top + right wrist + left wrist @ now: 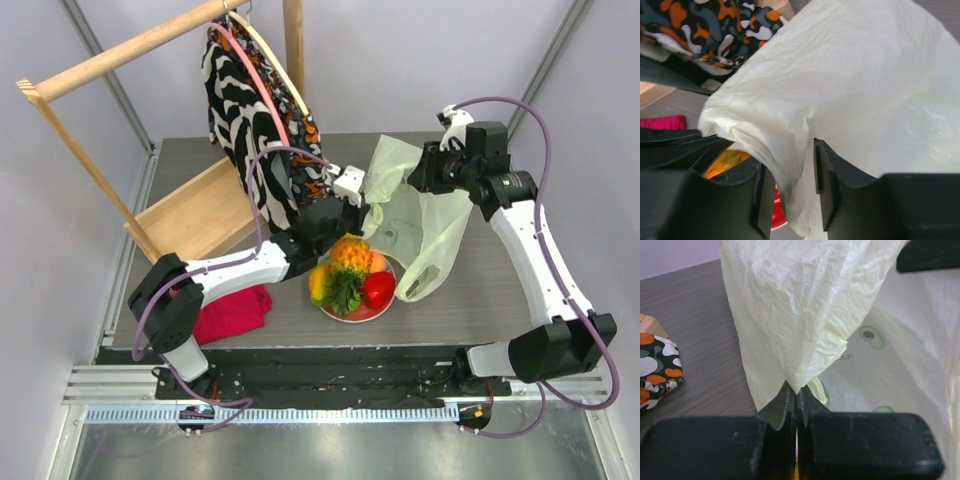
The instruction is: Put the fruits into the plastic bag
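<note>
Left pincer (796, 390) is pinched tight on a gathered edge of the thin, crinkly, pale yellow-green plastic bag (800, 305), holding it up off the grey tabletop (480, 290). Right pincer (790, 160) stands narrowly parted around another fold of the film; whether it clamps that fold I cannot tell. The bag hangs between the two, its length trailing toward the near right. Small toy fruits, an orange pineapple (350, 252), a yellow mango (320, 283) and a glossy red pepper (377, 288), sit on a red plate (355, 317) just beside the bag's lower left. They lie on the near side of the left pincer. That arm is closer to them but occupied, so the right arm would probably have to reach across.
</note>
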`<state>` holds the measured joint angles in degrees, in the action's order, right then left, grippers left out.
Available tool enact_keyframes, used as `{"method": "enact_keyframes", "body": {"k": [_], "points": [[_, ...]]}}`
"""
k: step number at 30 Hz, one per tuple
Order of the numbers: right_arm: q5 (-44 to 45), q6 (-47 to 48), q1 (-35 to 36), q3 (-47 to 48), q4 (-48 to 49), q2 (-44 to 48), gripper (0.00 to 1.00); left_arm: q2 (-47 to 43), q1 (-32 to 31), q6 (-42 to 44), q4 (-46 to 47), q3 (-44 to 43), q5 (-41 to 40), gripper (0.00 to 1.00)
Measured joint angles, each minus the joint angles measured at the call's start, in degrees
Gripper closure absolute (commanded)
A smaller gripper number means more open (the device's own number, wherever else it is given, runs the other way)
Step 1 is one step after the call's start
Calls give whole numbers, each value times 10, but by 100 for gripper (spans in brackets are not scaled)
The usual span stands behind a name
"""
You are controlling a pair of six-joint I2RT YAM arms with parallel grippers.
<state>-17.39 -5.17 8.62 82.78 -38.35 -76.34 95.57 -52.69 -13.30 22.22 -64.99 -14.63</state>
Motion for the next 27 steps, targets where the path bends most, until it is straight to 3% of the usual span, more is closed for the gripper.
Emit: {"method": "enact_keyframes", "body": {"k": [1, 5, 9, 15, 21, 27], "points": [[10, -2, 1, 3, 4, -11, 39, -1, 7, -9, -11, -7, 8, 100], [58, -11, 4, 35, 8, -63, 26, 2, 33, -42, -81, -64, 27, 100], [109, -22, 26, 33, 11, -62, 26, 2, 59, -74, -121, -111, 54, 100], [234, -59, 151, -64, 50, 81, 25, 3, 90, -101, -177, -114, 96, 100], [239, -114, 202, -184, 111, 226, 27, 5, 91, -97, -239, -126, 124, 100], [220, -174, 279, -260, 136, 201, 27, 5, 95, -72, -296, -130, 132, 100]]}}
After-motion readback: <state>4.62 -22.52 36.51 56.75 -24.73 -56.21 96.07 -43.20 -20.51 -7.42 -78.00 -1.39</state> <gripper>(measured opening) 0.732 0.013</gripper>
